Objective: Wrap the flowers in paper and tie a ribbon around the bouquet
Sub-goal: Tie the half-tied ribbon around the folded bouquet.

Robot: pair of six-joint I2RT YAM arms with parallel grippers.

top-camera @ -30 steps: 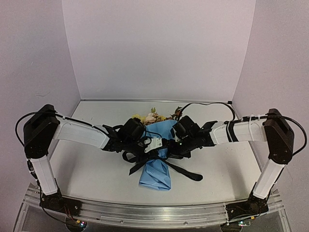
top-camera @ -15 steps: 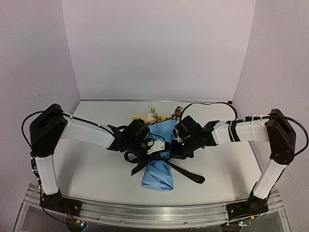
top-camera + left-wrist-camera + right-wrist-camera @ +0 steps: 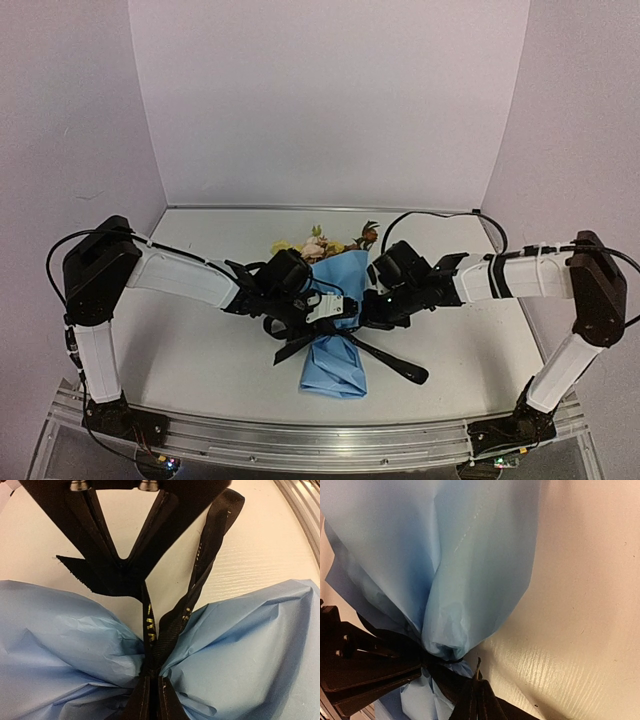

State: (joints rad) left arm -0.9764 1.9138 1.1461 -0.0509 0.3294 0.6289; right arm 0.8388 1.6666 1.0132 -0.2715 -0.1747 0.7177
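Note:
The bouquet lies in mid-table, its light-blue paper [image 3: 335, 365] pinched to a narrow waist, with the flowers [image 3: 318, 243] showing at its far end. A black ribbon [image 3: 395, 362] circles that waist and trails to the right and left. My left gripper [image 3: 340, 316] is shut on the ribbon [image 3: 207, 555] right at the waist, paper [image 3: 250, 645] bulging on both sides of its fingertips [image 3: 150, 700]. From the other side, my right gripper [image 3: 364, 318] is shut on a ribbon strand [image 3: 445, 680] just below the paper [image 3: 460, 555]. The stems are hidden inside the paper.
Pale walls stand behind and beside the table [image 3: 200, 350]. A metal rail [image 3: 300, 440] with both arm bases runs along the near edge. A black cable [image 3: 440, 215] loops above the right arm.
Both grippers and the bouquet have shifted a little right and nearer. The right arm has drawn rightwards, the ribbon tail trails farther right, and the left jaws have drawn tighter.

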